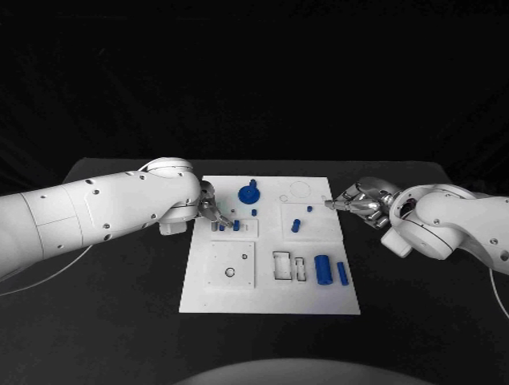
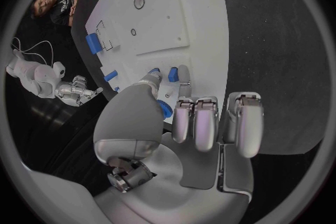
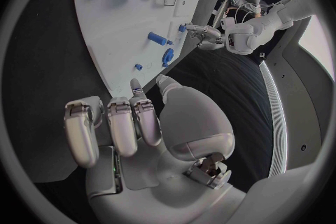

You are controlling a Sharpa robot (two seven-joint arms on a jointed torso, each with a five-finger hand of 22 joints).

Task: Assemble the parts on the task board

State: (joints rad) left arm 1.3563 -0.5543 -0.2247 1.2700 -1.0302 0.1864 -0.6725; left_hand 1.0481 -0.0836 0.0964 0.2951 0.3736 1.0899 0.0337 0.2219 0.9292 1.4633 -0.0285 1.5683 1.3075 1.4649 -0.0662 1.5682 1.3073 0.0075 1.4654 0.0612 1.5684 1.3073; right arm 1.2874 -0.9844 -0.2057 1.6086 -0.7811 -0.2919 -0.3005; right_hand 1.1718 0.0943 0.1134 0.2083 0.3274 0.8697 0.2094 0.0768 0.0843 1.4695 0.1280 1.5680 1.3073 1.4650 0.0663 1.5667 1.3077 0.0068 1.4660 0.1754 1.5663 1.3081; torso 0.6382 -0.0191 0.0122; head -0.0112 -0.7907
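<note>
The white task board [image 1: 208,298] lies mid-table. On it are a blue gear-like part [image 1: 249,193], small blue pegs [image 1: 237,224], a short blue cylinder [image 1: 296,226], a tiny blue part [image 1: 311,208], a thick blue cylinder [image 1: 322,269] and a thin blue rod [image 1: 342,275]. My left hand [image 1: 214,212] hovers over the board's left part. Its thumb and forefinger [image 2: 183,75] reach apart toward two pegs [image 2: 173,74]; its other fingers are curled. My right hand [image 1: 358,204] sits at the board's right edge, thumb and forefinger [image 3: 137,88] apart with nothing between them, near the tiny part [image 3: 139,66].
Two rectangular slots [image 1: 282,265] and a square plate with a round hole [image 1: 231,273] are in the board's near half. A round outline [image 1: 300,190] marks the far right corner. Black table surrounds the board; a thin cable [image 1: 46,277] trails under my left arm.
</note>
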